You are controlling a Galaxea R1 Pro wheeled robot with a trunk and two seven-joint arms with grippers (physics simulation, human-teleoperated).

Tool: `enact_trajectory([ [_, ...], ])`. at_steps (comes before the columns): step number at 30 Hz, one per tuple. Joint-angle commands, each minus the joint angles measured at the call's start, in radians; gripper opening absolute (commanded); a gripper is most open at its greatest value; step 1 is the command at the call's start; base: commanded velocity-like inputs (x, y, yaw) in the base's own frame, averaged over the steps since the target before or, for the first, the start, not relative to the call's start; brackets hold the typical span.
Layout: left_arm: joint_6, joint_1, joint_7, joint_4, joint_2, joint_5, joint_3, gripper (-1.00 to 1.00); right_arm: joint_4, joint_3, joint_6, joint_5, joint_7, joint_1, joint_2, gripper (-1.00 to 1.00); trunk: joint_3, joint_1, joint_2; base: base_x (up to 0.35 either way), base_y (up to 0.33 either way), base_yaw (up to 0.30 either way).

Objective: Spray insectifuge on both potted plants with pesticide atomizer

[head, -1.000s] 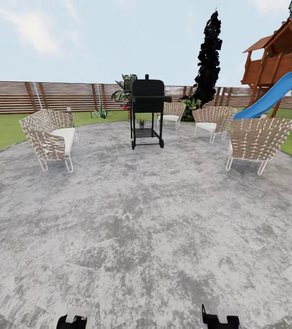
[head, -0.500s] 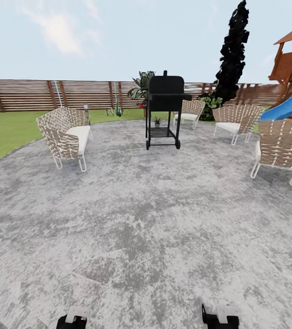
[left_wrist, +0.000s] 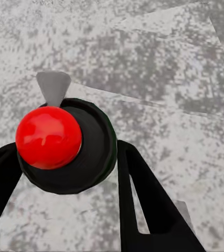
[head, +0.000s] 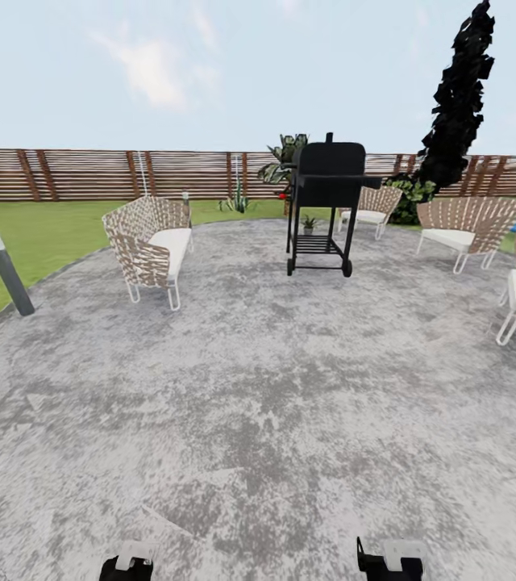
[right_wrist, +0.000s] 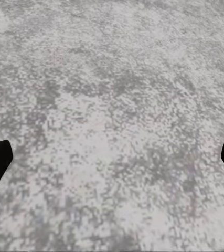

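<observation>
I am on the round grey paved patio [head: 258,387] of the garden. A small potted plant [head: 309,223] stands far ahead, seen through the legs of a black grill [head: 326,206]. A low spiky green plant [head: 236,202] grows by the brown slatted fence [head: 89,173]. A tiny red spot [head: 282,196] sits at the grill's left side, too small to identify. My left gripper [left_wrist: 64,147] is closed around the atomizer, a black round body with a red dome, above the paving. My right gripper [right_wrist: 114,152] is open over bare paving. Both gripper bodies also show at the head view's lower edge.
A woven sofa [head: 149,246] stands to the left of the grill. Woven chairs [head: 463,222] stand at the right and behind the grill. A grey bollard light [head: 4,270] marks the lawn's edge at the left. A tall dark tree [head: 458,97] rises in front of the fence line.
The head view has panned left, so grill and chairs sit further right in the picture. The bollard light has come into view, while the wooden playhouse and slide have nearly gone. The arms look unmoved.
</observation>
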Motion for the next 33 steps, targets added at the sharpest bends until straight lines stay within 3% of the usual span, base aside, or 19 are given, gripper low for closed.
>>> enact_trajectory([
  [1, -0.003, -0.001, -0.003, 0.001, 0.0, 0.008, -0.006, -1.0, 0.001, 0.009, -0.001, 0.001, -0.009, -0.001, 0.0, 1.0, -0.001, 0.0, 0.0, 0.34, 0.0, 0.047],
  [28, -0.003, -0.001, -0.003, 0.001, 0.003, 0.008, -0.004, -1.0, 0.001, 0.007, -0.001, 0.001, -0.009, -0.001, -0.002, 1.0, -0.001, 0.0, 0.0, 0.34, 0.0, 0.008],
  [33, -0.004, -0.001, -0.003, 0.001, 0.01, 0.043, 0.009, -1.0, 0.001, 0.007, -0.001, 0.002, -0.009, -0.001, -0.005, 1.0, -0.001, 0.0, 0.0, 0.34, 0.0, 0.0],
])
